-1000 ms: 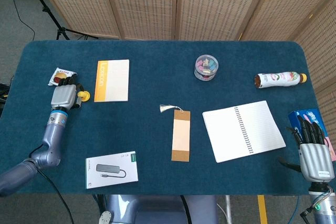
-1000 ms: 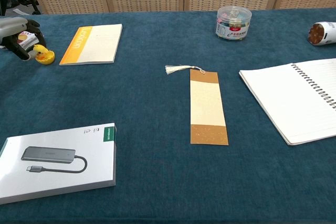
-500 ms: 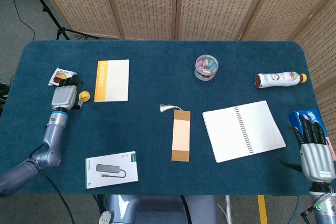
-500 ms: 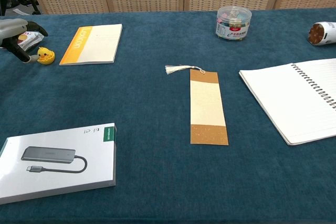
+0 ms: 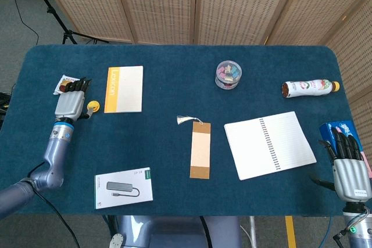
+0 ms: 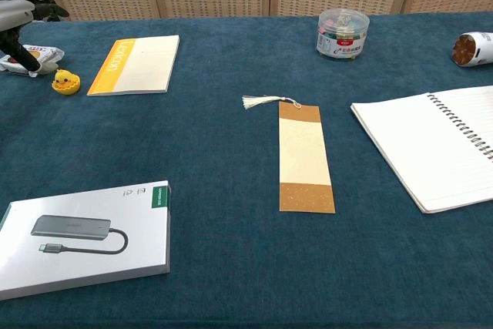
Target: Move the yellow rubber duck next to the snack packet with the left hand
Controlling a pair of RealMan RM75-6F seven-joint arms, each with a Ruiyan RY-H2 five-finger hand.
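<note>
Across the blue table, taking the orange-edged notebook as landmark: well to its right lies the open spiral notebook, and nearer the front edge, below it, the white adapter box. Between those two notebooks sits the bookmark. Far right of the landmark, at the table's corner, the right hand rests with fingers straight and apart, holding nothing. Just left of the landmark the left hand hangs raised, fingers loosely spread, gripping nothing. The snack packet lies beyond it, and the yellow rubber duck stands free on the cloth between packet and landmark, close to both.
</note>
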